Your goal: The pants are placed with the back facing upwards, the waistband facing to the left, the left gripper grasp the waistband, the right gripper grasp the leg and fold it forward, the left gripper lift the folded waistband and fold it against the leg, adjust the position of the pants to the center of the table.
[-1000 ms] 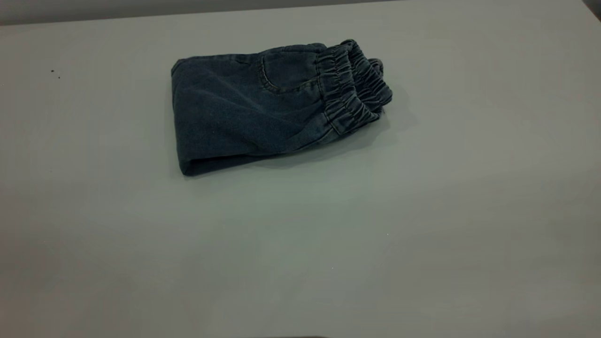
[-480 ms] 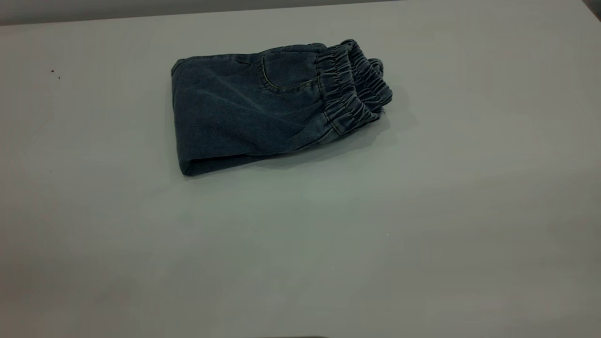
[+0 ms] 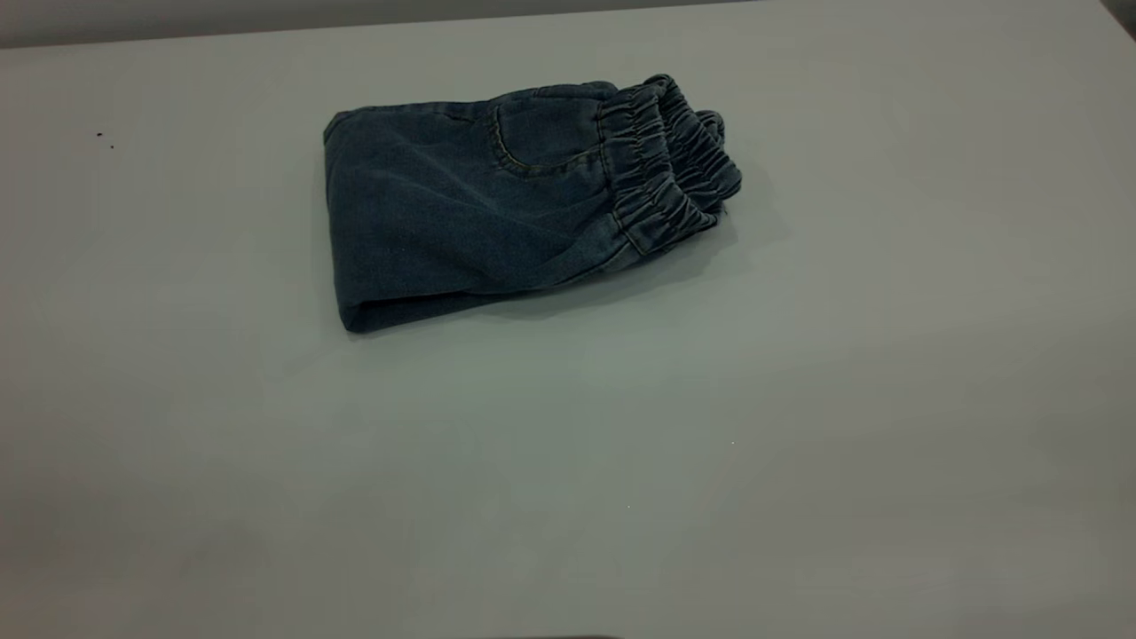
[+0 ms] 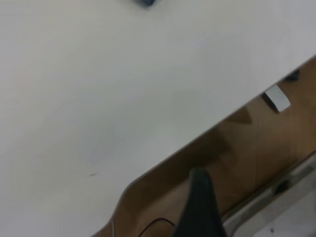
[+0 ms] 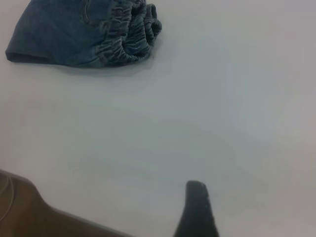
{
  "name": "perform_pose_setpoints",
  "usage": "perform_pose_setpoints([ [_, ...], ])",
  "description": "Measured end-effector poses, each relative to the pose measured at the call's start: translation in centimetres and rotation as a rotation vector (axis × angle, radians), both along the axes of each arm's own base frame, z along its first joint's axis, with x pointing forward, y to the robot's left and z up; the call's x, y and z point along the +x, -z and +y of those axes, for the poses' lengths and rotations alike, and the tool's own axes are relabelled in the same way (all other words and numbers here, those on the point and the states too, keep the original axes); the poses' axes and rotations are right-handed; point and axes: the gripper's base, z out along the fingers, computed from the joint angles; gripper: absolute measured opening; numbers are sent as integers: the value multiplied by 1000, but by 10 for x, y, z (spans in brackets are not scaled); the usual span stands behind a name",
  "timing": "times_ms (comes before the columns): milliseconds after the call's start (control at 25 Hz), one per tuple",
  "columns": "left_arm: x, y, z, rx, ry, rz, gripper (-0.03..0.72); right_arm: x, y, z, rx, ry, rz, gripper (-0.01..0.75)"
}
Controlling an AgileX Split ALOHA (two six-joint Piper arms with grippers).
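Change since earlier: nothing has shifted on the counter (image 3: 799, 399) over the last second — the folded pants lie exactly where they lay, same creases, same outline.
Left hand (image 4: 200, 207): only one black finger (image 4: 202, 197) shows in the left wrist view, hanging off the counter's edge above a wooden floor (image 4: 256, 148); whether it is released or clenched I cannot tell, and it grasps nothing visible.
Right hand (image 5: 196, 210): a single dark finger (image 5: 197, 202) shows in the right wrist view, above bare counter near its edge; its state cannot be told either, and it touches no cloth.
Pants relative to hands: well apart from both — in the left wrist view only a small blue scrap of the pants (image 4: 146, 3) appears at the far side of the counter; in the right wrist view the bundle sits far off across open surface.
Pants (image 3: 497, 200): folded into a compact packet in the far half of the counter, resting flat.
Waistband (image 3: 666, 164): gathered elastic, doubled over, at the packet's right end in the exterior view.
Back pocket (image 3: 541, 138): curved stitching facing up, just beside the waistband.
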Motion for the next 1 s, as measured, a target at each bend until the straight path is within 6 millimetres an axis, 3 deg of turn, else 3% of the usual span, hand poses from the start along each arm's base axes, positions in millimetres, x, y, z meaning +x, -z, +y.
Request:
perform_pose_setpoints([
  [160, -4, -1, 5, -19, -161, -42, 512, 1, 0, 1, 5, 32, 0, 465],
  [480, -29, -2, 11, -63, -401, -220, 512, 3, 0, 3, 15, 149, -1, 465],
  [1000, -30, -1, 11, -60, -428, -224, 512, 3, 0, 4, 21, 153, 0, 465],
])
